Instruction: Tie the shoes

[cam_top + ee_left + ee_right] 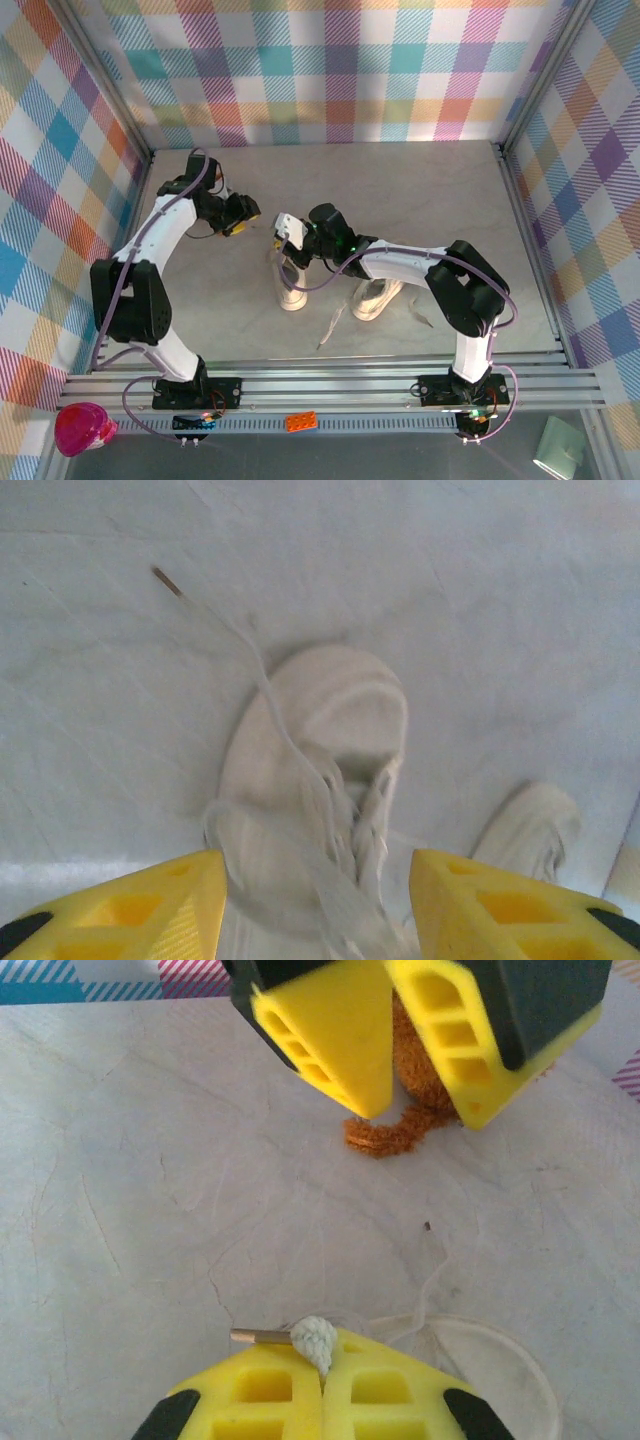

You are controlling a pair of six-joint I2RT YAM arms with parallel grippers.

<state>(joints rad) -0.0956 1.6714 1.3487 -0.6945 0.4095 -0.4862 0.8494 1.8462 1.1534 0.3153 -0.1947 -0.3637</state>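
from above, the two shoes sit near the middle of the table (pixel 420 190): one shoe (pixel 293 288) is under the right arm's wrist and the other shoe (pixel 378 298) is just beside it to the right. a loose lace (pixel 330 328) trails toward the near edge. the left gripper (pixel 243 218) and the right gripper (pixel 283 232) hang close together just beyond the shoes.

the left wrist camera looks down on one shoe (pixel 320 770), toe pointing away, with the second (pixel 535 825) partly in view at the right. its yellow fingers (pixel 150 905) stand wide apart on either side of the shoe and hold nothing. a lace (pixel 263 685) runs slack from the eyelets past the toe to its tip on the table. no bow or knot shows, though the picture is blurred.

the right wrist camera shows its own fingers (pixel 260 1390) pressed together, clamped on the end of a lace (pixel 315 1335), with the stiff tip sticking out to the left. opposite, the left gripper (pixel 415 1110) hangs with its fingers spread and a brown plush toy (pixel 385 1140) behind it.

as i judge it, the tying is only at its start. one lace end is caught, nothing looks crossed or knotted, and both shoes need doing.
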